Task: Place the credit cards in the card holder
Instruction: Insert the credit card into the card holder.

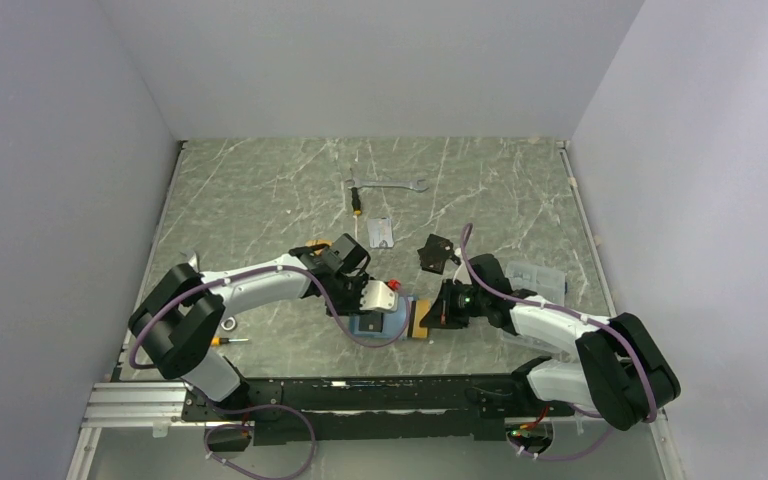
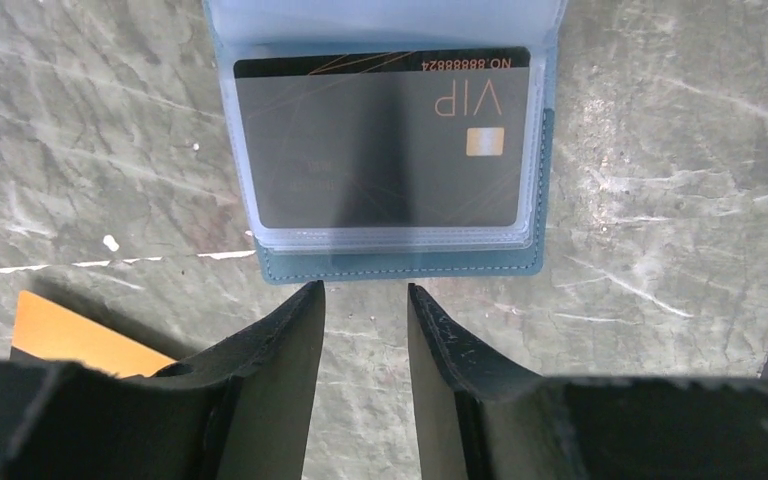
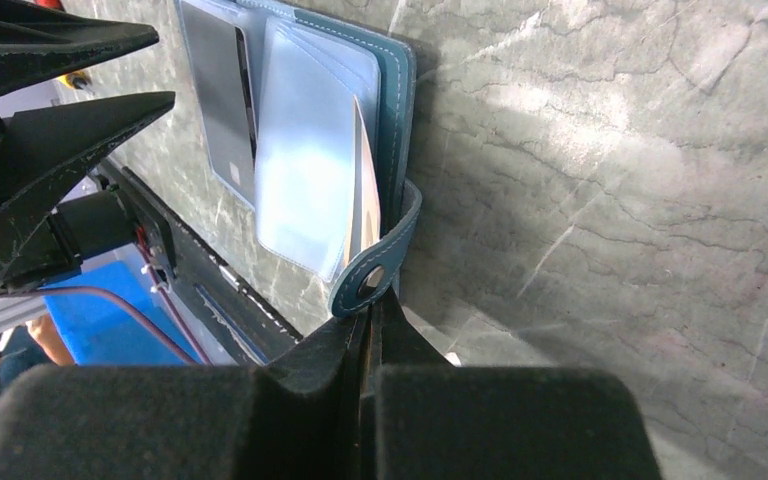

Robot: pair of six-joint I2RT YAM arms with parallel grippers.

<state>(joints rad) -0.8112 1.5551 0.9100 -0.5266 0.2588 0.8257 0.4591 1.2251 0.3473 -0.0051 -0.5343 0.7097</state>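
The left gripper [image 2: 365, 290] has its jaws partly spread and empty, just short of the card holder [image 2: 400, 263], which lies open. A dark card [image 2: 380, 150] sits crosswise in the holder's clear sleeve. An orange card [image 2: 70, 335] lies on the table [image 2: 660, 250] nearby. The right gripper [image 3: 370, 318], pressed together, is at the snap tab [image 3: 372, 280].

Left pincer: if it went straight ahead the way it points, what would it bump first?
Probably the near edge of the open card holder, straight ahead of the left pincer. Its height above the table is unclear, so it might pass over onto the dark card.
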